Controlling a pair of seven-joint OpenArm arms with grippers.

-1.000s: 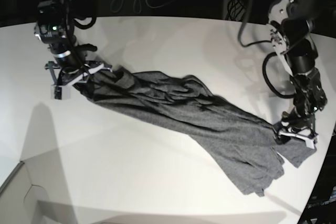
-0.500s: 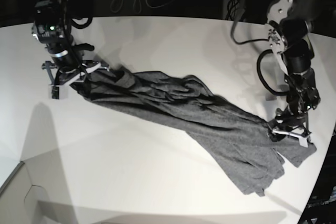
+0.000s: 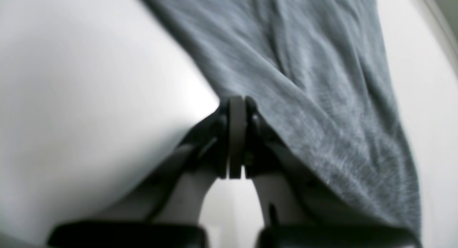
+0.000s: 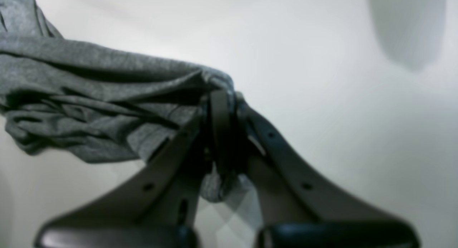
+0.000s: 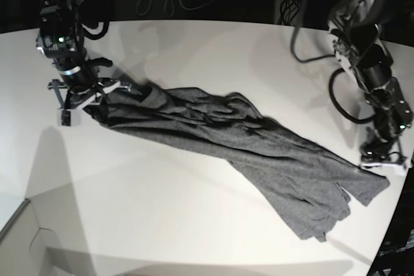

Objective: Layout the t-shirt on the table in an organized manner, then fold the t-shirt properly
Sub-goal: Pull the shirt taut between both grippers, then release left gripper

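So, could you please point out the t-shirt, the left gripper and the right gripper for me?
t-shirt [image 5: 259, 150]: base view, middle of the grey cloth.
left gripper [image 3: 236, 108]: left wrist view, shut fingertips at the cloth's edge.
right gripper [image 4: 223, 97]: right wrist view, fingertips pinching bunched cloth.

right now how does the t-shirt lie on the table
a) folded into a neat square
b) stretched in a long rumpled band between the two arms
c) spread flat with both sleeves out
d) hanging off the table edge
b: in the base view the t-shirt runs as a long creased band across the table, from the right tool, shut on its bunched end, toward the left tool.
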